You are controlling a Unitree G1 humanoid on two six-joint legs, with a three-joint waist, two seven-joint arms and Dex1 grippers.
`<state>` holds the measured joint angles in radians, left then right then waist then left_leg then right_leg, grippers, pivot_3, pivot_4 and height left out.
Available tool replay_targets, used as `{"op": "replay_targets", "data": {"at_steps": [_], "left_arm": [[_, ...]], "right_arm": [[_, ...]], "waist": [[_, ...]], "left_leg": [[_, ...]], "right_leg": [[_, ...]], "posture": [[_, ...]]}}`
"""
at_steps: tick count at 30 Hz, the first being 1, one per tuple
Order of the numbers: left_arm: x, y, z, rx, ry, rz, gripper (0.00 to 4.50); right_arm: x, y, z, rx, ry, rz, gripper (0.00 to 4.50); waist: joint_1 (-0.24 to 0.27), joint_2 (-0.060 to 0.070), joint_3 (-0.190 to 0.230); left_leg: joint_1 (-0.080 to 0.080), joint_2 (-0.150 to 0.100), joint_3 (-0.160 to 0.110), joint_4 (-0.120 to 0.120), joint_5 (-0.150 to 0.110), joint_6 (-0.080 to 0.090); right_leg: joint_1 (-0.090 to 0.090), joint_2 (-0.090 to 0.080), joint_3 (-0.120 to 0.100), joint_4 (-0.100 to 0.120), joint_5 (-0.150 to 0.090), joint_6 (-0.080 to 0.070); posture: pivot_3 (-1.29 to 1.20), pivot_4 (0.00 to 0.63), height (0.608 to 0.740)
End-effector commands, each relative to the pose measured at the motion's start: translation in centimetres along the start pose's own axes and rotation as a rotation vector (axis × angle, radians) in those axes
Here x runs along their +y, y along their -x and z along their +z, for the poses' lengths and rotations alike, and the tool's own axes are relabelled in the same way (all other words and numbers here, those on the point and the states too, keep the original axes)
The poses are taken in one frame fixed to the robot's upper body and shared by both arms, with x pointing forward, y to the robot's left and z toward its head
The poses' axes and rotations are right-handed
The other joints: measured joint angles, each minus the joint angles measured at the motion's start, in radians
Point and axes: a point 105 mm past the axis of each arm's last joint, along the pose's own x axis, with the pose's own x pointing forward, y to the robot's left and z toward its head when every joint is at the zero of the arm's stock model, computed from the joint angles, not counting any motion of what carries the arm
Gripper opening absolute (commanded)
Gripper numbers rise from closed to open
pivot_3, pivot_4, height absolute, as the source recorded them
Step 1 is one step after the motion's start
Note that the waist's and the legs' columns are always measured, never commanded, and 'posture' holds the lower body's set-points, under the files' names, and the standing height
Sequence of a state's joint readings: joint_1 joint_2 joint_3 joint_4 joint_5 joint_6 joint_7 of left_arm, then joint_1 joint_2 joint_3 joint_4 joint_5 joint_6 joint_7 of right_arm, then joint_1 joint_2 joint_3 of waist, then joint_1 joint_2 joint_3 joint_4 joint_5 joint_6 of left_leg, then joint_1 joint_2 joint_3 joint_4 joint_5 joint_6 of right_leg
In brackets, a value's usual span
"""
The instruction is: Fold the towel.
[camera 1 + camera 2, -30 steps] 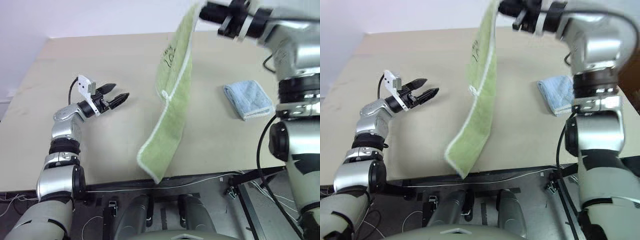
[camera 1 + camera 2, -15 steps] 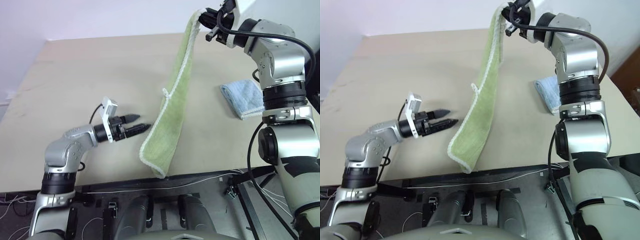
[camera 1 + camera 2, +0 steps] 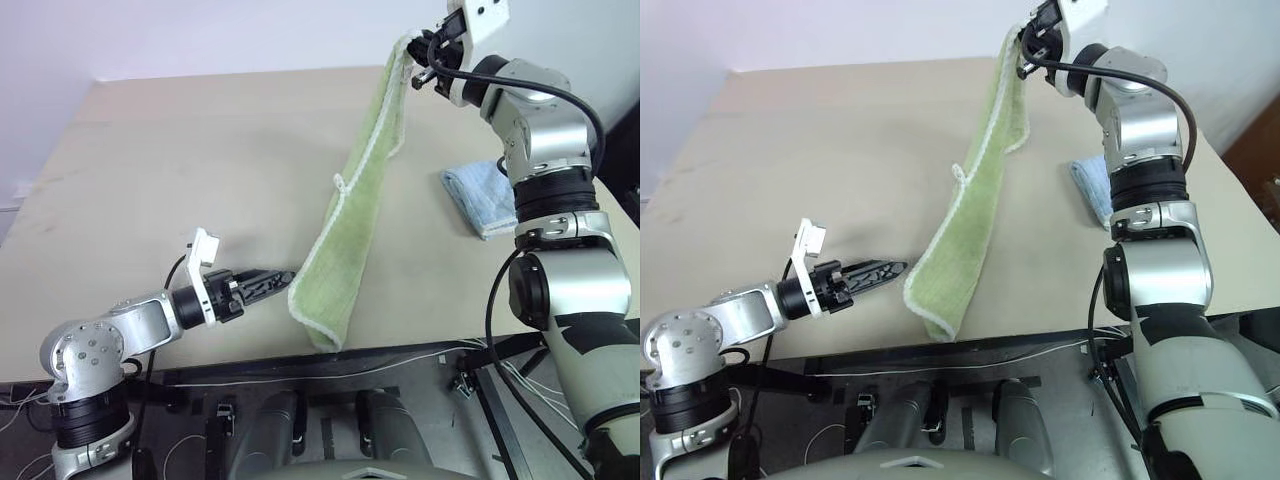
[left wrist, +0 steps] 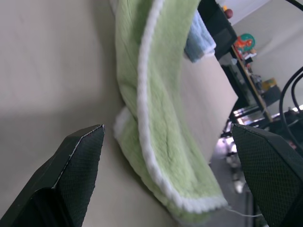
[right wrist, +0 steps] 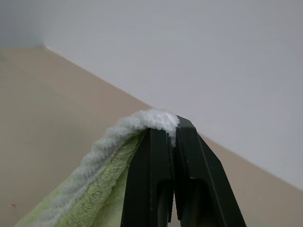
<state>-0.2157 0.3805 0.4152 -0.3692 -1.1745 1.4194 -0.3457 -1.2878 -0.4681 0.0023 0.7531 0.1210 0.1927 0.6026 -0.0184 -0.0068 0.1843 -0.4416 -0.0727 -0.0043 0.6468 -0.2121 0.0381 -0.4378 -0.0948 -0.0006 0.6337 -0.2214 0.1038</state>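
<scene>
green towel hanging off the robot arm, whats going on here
The right gripper is shut on the top corner of the towel, holding it high so it hangs down to the table's near edge. The left gripper, open, points at the towel's lower end without touching it. A folded blue cloth lies aside. No fold is made yet.
</scene>
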Motion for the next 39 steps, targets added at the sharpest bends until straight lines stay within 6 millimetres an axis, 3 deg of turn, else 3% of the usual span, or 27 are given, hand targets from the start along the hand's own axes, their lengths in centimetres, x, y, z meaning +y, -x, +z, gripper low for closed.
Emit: {"op": "replay_targets", "data": {"at_steps": [1, 8, 11, 23, 33, 37, 39], "left_arm": [[-0.4, -0.3, -0.9, 0.029, -0.006, 0.032, 4.48], [-1.1, -1.3, -1.8, 0.062, 0.011, -0.009, 4.48], [-2.0, -1.0, -1.8, 0.068, 0.006, -0.070, 3.94], [-2.3, -0.6, -2.2, 0.075, 0.034, -0.108, 0.04], [-1.7, 0.2, -1.7, 0.040, 0.028, -0.103, 0.04], [-2.5, 3.3, 0.8, -0.008, -0.092, -0.161, 0.04], [-1.5, 5.4, 2.7, -0.007, -0.205, -0.090, 0.04]], "right_arm": [[-0.6, -0.2, 3.2, -0.093, 0.036, -0.026, 0.00], [-0.7, -0.2, 2.8, -0.093, 0.032, -0.032, 0.00], [-0.7, -0.1, 2.7, -0.092, 0.033, -0.036, 0.00], [-1.0, 0.0, 2.6, -0.089, 0.043, -0.046, 0.00], [-1.2, 0.0, 2.6, -0.089, 0.049, -0.055, 0.00], [-1.7, 0.3, 2.7, -0.093, 0.055, -0.071, 0.00], [-2.4, 0.7, 2.8, -0.094, 0.063, -0.082, 0.00]], "waist": [[-0.001, 0.000, 0.000], [0.000, 0.000, 0.000], [0.000, 0.000, 0.000], [0.000, 0.000, 0.000], [-0.001, 0.000, 0.000], [-0.003, 0.001, 0.000], [-0.005, 0.001, 0.000]], "left_leg": [[0.000, 0.000, 0.000, 0.000, 0.000, 0.000], [0.000, 0.000, 0.000, 0.000, 0.000, 0.000], [0.000, 0.000, 0.000, 0.000, 0.000, 0.000], [0.000, 0.000, 0.000, -0.001, 0.000, 0.000], [0.000, 0.000, 0.000, -0.002, 0.000, 0.000], [0.000, 0.000, 0.000, -0.003, 0.000, -0.001], [0.000, 0.000, 0.000, -0.003, 0.000, -0.001]], "right_leg": [[0.000, 0.000, 0.000, 0.000, 0.000, 0.000], [0.000, 0.000, 0.000, 0.000, 0.000, 0.000], [0.000, 0.000, 0.000, 0.000, 0.000, 0.000], [0.000, 0.000, 0.000, -0.001, -0.001, -0.002], [0.000, 0.000, 0.000, -0.002, -0.002, -0.004], [-0.001, 0.000, 0.000, -0.002, -0.002, -0.004], [-0.002, 0.000, 0.000, -0.002, -0.003, -0.005]], "posture": [[0.00, 0.150, 0.740], [0.00, 0.150, 0.740], [0.00, 0.150, 0.740], [0.00, 0.150, 0.740], [0.00, 0.150, 0.740], [0.00, 0.150, 0.740], [0.00, 0.150, 0.740]]}}
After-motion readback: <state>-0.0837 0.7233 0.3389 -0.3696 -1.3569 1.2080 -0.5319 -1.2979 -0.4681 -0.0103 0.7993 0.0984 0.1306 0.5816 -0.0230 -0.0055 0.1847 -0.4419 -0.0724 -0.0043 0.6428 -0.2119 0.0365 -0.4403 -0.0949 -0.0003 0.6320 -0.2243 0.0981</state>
